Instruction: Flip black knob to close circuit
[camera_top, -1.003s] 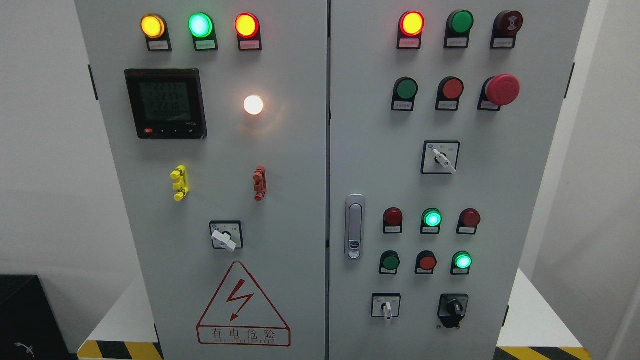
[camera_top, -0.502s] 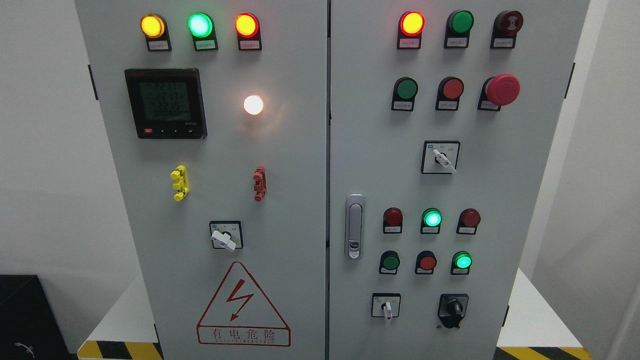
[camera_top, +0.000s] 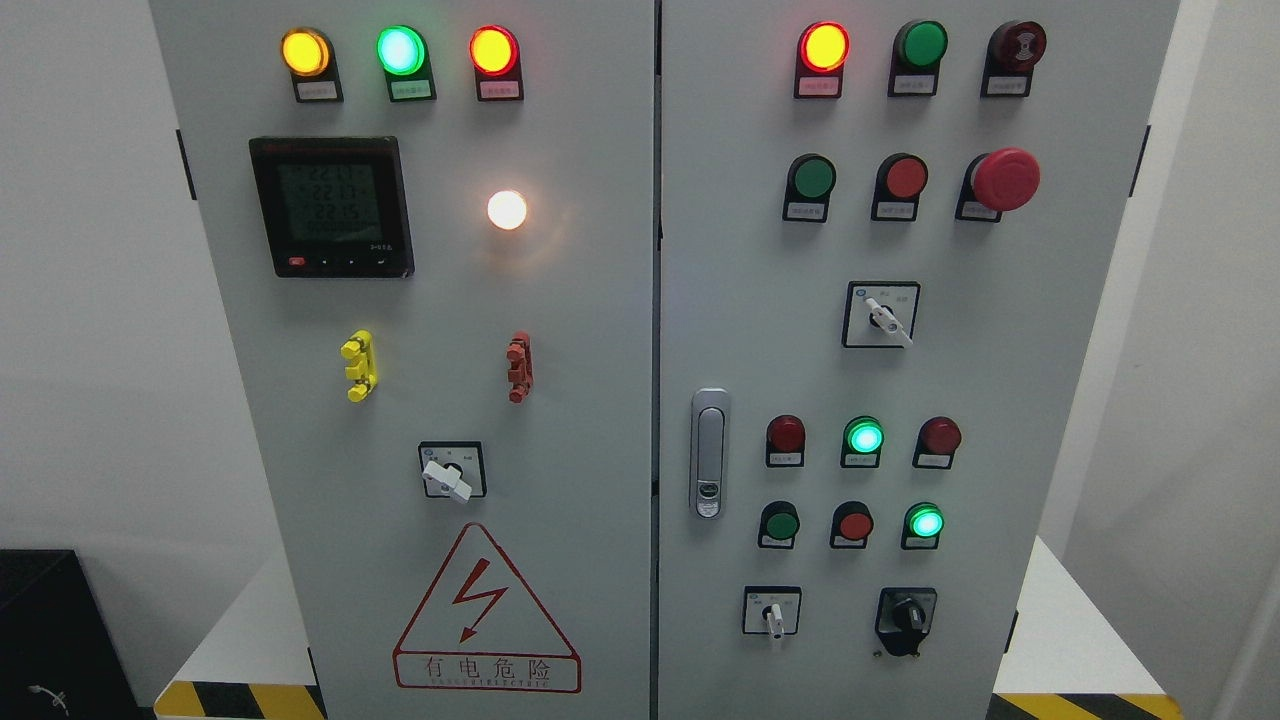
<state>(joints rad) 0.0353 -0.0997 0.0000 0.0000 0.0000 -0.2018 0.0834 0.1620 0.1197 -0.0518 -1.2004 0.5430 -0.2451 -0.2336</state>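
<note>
The black knob (camera_top: 906, 617) sits at the lower right of the grey electrical cabinet's right door (camera_top: 740, 300), on a black base, its handle pointing down. Neither of my hands nor arms shows in the head view.
White-handled selector switches sit at the right door's middle (camera_top: 882, 315), its bottom (camera_top: 772, 613) and on the left door (camera_top: 450, 473). A red mushroom stop button (camera_top: 1004, 179), lit lamps, a meter (camera_top: 331, 206), a door latch (camera_top: 709, 453) and a hazard sign (camera_top: 487, 613) are on the panel.
</note>
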